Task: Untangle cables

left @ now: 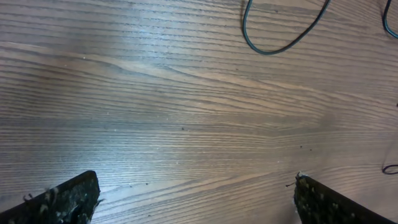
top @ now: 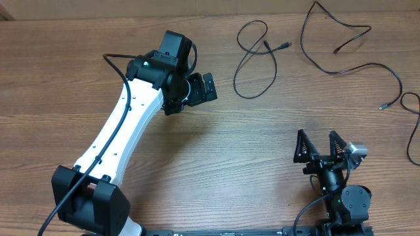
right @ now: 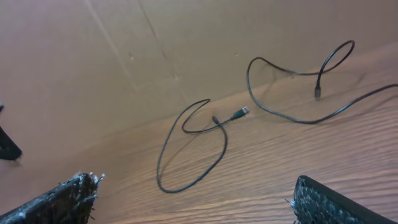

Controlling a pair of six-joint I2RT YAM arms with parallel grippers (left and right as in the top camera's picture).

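Observation:
Three thin black cables lie apart at the far right of the wooden table (top: pixel 216 157). A short looped cable (top: pixel 235 80) with a plug tip lies far centre. A longer cable (top: pixel 354 67) winds to its right. A third cable (top: pixel 409 141) runs along the right edge. My left gripper (top: pixel 209 86) is open and empty, just left of the short cable, whose loop shows in the left wrist view (left: pixel 273 50). My right gripper (top: pixel 321 145) is open and empty at the near right. The right wrist view shows the short cable (right: pixel 221 155) and the longer cable (right: pixel 298 119) ahead.
The white left arm (top: pixel 125 131) reaches diagonally across the table's left half with its own thick black cable (top: pixel 121 69). A brown cardboard wall (right: pixel 124 62) stands behind the table's far edge.

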